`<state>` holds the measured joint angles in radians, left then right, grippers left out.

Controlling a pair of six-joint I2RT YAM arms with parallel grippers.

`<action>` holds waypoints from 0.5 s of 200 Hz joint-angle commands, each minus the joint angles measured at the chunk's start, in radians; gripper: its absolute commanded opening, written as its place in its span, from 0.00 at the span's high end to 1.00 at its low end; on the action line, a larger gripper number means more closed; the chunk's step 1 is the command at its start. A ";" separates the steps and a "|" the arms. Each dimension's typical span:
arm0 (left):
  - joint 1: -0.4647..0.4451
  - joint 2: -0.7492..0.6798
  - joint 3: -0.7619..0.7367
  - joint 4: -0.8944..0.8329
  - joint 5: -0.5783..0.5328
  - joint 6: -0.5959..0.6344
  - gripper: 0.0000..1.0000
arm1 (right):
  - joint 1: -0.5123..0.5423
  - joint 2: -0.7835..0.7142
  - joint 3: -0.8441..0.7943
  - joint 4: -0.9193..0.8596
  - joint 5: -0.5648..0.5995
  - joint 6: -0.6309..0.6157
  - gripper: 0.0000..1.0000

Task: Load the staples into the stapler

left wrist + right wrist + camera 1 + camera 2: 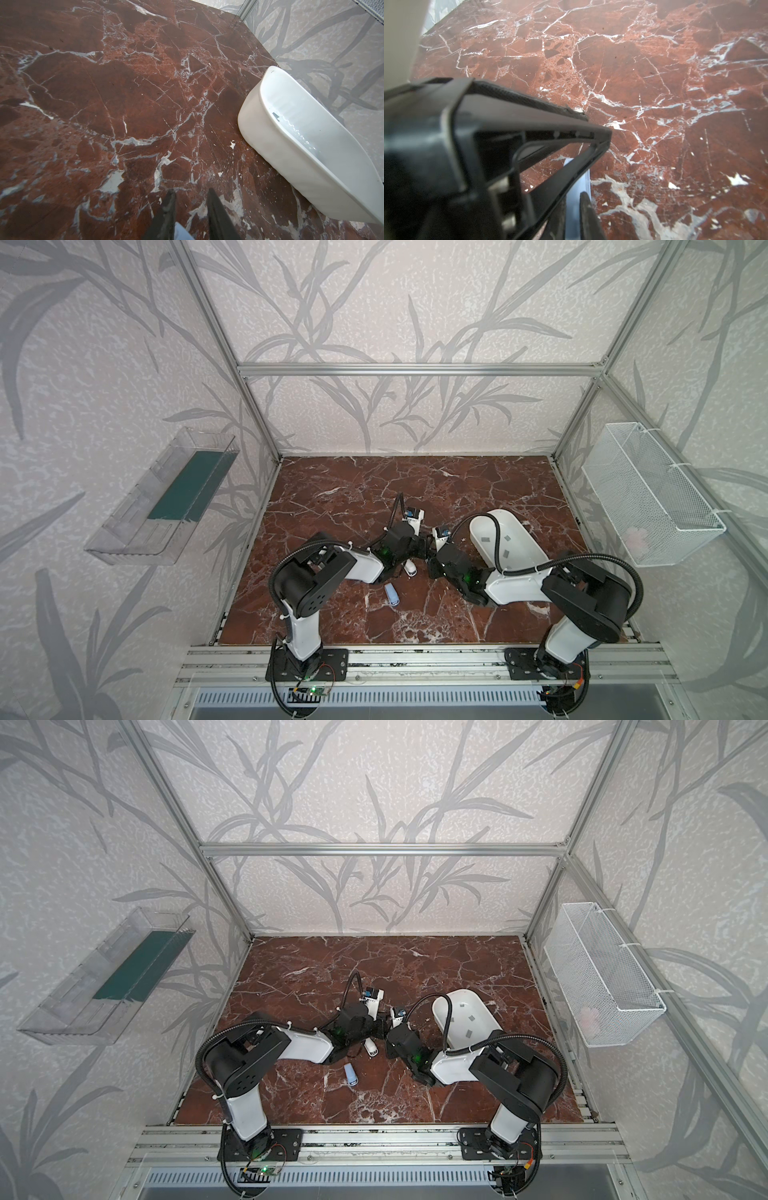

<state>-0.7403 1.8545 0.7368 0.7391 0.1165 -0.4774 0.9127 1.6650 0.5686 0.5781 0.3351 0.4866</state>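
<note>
At the far left a clear shelf hangs on the wall, out of play. On the marble worktop the left claw reaches to the centre, its fingers drawn close on a pale body that shows between them in the left wrist view. I judge this to be a pale-blue stapler; the white one lies loose below the claw in both top views. A blue stapler lies loose nearer the front edge, touched by neither arm. From the other side the right claw is likewise pinched on a pale piece, probably another part of the same stapler, though the top views hide the contact. Further right the staples lie scattered in the white tray, none picked up yet, and beyond it a mesh basket hangs on the right wall. The step in hand looks to be opening the stapler. To do it well, one claw should pin the base firmly while the other swings the top slowly about its hinge, so the body does not twist out of either grip. The magazine should end facing up and turned toward the tray, giving a strip a short, clear path.
</note>
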 commanded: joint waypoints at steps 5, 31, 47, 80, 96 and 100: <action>-0.023 0.039 0.008 0.038 0.001 -0.027 0.71 | 0.023 0.070 -0.038 -0.029 -0.012 0.017 0.85; -0.031 0.066 0.011 0.047 -0.010 -0.043 0.71 | 0.036 0.125 -0.074 0.044 0.006 0.038 0.85; -0.049 0.078 0.014 0.040 -0.042 -0.034 0.71 | 0.044 0.176 -0.096 0.094 0.028 0.056 0.84; -0.074 0.114 0.018 0.052 -0.078 -0.032 0.71 | 0.063 0.277 -0.148 0.281 0.058 0.066 0.85; -0.069 0.099 0.021 0.037 -0.080 -0.023 0.71 | 0.063 0.258 -0.161 0.321 0.062 0.048 0.80; -0.066 0.092 0.023 0.031 -0.080 -0.018 0.71 | 0.063 0.241 -0.155 0.298 0.063 0.045 0.80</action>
<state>-0.7582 1.9282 0.7486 0.8242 -0.0090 -0.5068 0.9512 1.8576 0.4644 1.0386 0.4717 0.5560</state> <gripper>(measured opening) 0.289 0.187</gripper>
